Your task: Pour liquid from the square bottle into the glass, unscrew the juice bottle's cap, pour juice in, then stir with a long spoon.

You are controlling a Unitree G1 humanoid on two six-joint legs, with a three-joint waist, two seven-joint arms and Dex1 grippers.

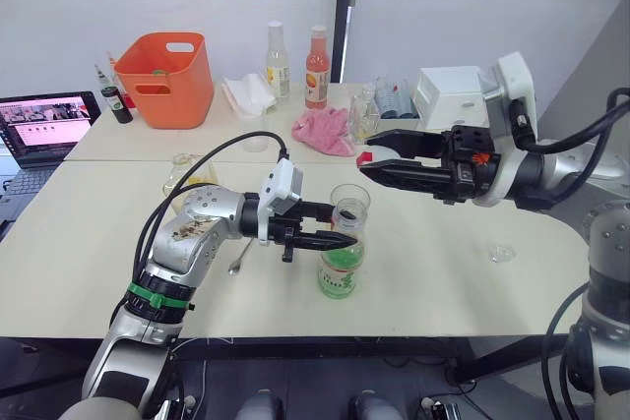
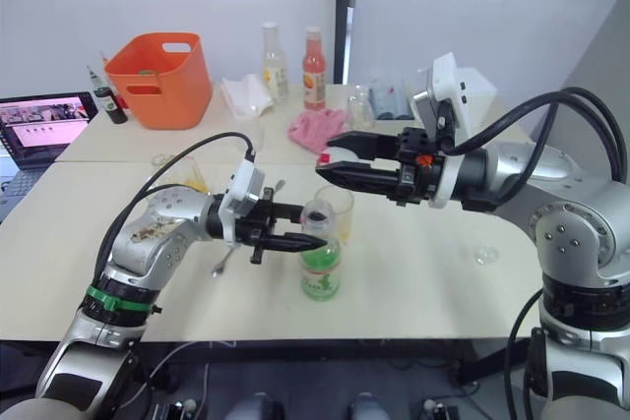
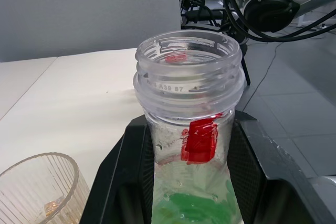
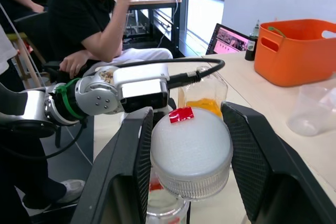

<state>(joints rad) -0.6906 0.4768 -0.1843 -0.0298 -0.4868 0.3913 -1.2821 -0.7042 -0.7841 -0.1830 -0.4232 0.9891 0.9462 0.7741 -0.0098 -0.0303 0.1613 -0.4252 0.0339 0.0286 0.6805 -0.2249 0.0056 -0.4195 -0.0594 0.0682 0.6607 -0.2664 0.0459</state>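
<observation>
A: Your left hand [image 1: 340, 226] is clenched round the neck of the juice bottle [image 1: 341, 268], which stands upright on the table [image 1: 443, 263] just in front of the glass [image 1: 351, 201]. The left wrist view shows bare threads and an open mouth, so the bottle is uncapped.

B: And the cap [image 4: 191, 153]?

A: Your right hand [image 1: 369, 156] grasps it between both fingers, above and a little behind the bottle. The right wrist view has it squarely pinched, red tab up.

B: So where can this go wrong?

A: Three places, as I judge it. First, the cap: release it from up there and it may roll off the table, or drop into the glass. Set it down well clear before you let go.

B: Second?

A: The pour. You hold the bottle high on the neck with the green liquid low in the body. Tilt too fast and it could swing in the grip or surge past the rim. The glass is very close, so the bottle's shoulder may knock it as you tip.

B: Third?

A: The long spoon [image 1: 241, 258] lies on the table under your left forearm, and the square bottle [image 1: 190, 176] sits just behind that elbow. A wide swing of the arm could sweep either one.
</observation>
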